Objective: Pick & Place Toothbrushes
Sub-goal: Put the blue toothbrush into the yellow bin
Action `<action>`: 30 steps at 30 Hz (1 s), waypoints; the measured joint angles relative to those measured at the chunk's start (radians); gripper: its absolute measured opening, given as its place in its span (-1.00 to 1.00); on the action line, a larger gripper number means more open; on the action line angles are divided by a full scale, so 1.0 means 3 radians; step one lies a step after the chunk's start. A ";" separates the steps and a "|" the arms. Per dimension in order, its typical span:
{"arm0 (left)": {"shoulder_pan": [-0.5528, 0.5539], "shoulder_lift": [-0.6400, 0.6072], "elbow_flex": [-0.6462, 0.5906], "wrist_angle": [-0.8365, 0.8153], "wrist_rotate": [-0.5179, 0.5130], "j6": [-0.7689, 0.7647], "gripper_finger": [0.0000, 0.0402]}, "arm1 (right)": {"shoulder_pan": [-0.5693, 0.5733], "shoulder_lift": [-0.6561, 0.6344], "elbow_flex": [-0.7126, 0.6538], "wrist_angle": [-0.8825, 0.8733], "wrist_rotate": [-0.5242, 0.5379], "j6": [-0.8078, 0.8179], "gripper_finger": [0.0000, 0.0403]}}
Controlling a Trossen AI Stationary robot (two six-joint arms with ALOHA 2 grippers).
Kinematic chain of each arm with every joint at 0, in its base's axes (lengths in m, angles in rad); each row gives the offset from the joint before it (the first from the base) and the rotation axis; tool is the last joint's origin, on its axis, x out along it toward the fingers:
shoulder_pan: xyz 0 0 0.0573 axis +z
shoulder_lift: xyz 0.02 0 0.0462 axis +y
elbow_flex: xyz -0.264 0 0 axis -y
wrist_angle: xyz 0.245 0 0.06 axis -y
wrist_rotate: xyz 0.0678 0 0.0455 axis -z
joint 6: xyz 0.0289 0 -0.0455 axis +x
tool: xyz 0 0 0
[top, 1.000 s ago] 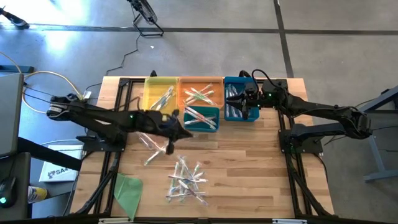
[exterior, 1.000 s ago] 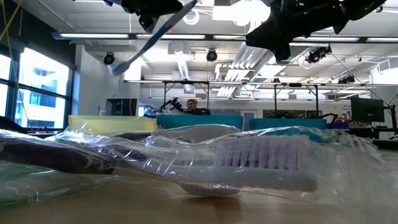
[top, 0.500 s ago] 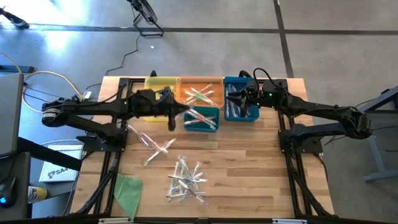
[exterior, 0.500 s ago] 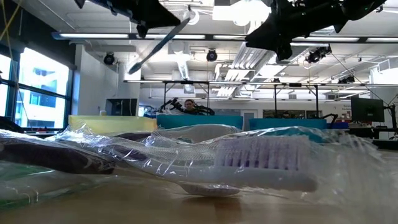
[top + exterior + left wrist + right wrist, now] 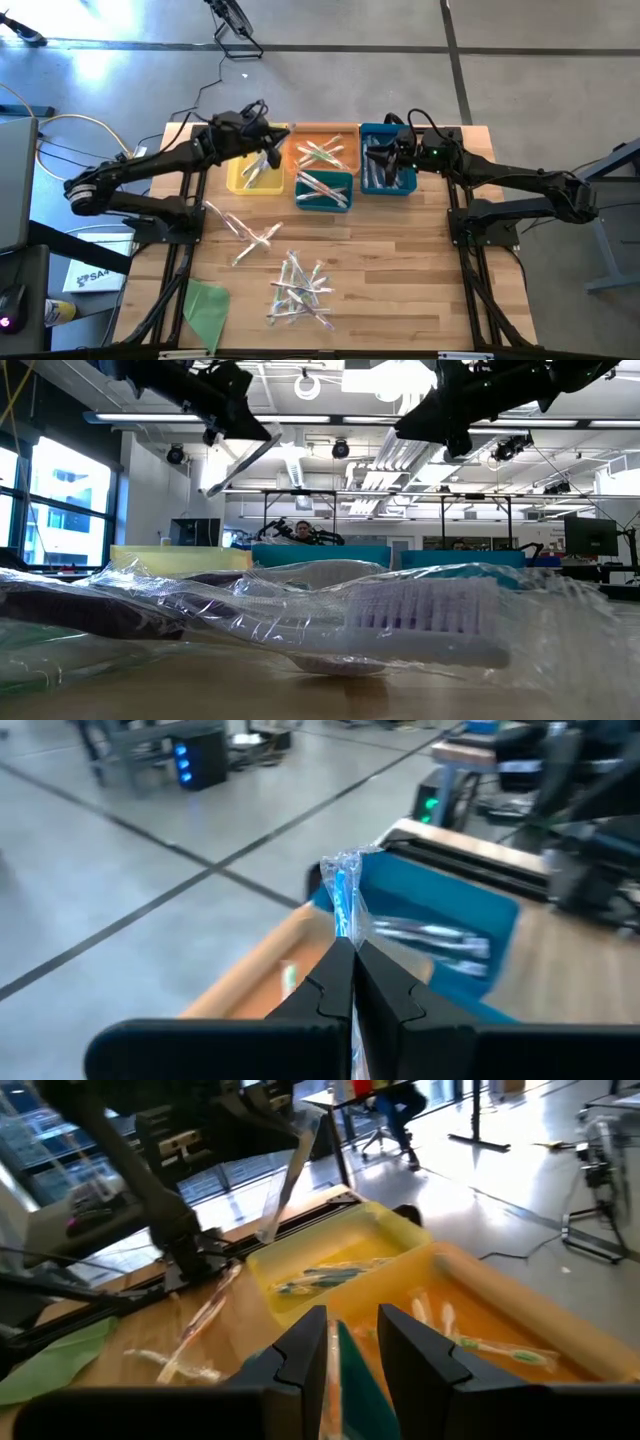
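Note:
My left gripper (image 5: pixel 268 150) hangs above the yellow bin (image 5: pixel 250 180), shut on a clear-wrapped toothbrush (image 5: pixel 240 465) with a blue accent. My right gripper (image 5: pixel 385 162) waits over the blue bin (image 5: pixel 390 180) with its fingers a little apart (image 5: pixel 352 1340). Several toothbrushes lie in the yellow, orange (image 5: pixel 322 150), teal (image 5: pixel 322 192) and blue bins. A pile of toothbrushes (image 5: pixel 297 290) lies on the wooden table near its front edge, and a few loose ones (image 5: pixel 245 235) lie to its left. My left gripper pinches the wrapped toothbrush between its two shut fingers (image 5: pixel 330 985), close to one end. That short wrapped end (image 5: pixel 345 905) sticks out past the fingertips. The long remainder (image 5: pixel 225 475) slants down below the gripper, clear of the bins and the table.
A flat green sheet (image 5: pixel 205 305) lies at the table's near left corner. The yellow, orange and blue bins stand in a row along the far edge, with the teal bin in front of the orange one. Bare wood lies to the right of the pile. In the low view a wrapped toothbrush (image 5: pixel 420 625) lies right in front of the camera.
My left gripper has swung from above the middle of the table toward the far edge and a little left, over the yellow bin. It has stayed shut and carried the toothbrush, which hangs slanted below it. My right gripper has kept its place.

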 joint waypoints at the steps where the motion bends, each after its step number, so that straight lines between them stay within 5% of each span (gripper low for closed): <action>1: 0.0056 0.0001 0.0000 -0.0038 -0.0001 0.0000 -1.00 | 0.0000 0.0000 0.0000 0.0000 0.0033 0.0000 -0.58; 13: 0.0596 0.0065 0.0000 -0.0958 -0.0354 -0.0263 -1.00 | 0.0000 -0.0001 0.0000 0.0000 0.0268 -0.0003 -0.58; 30: 0.0805 0.0985 -0.0004 -0.0924 -0.0610 -0.0528 -1.00 | 0.0000 0.0000 0.0000 0.0000 0.0269 -0.0005 -0.58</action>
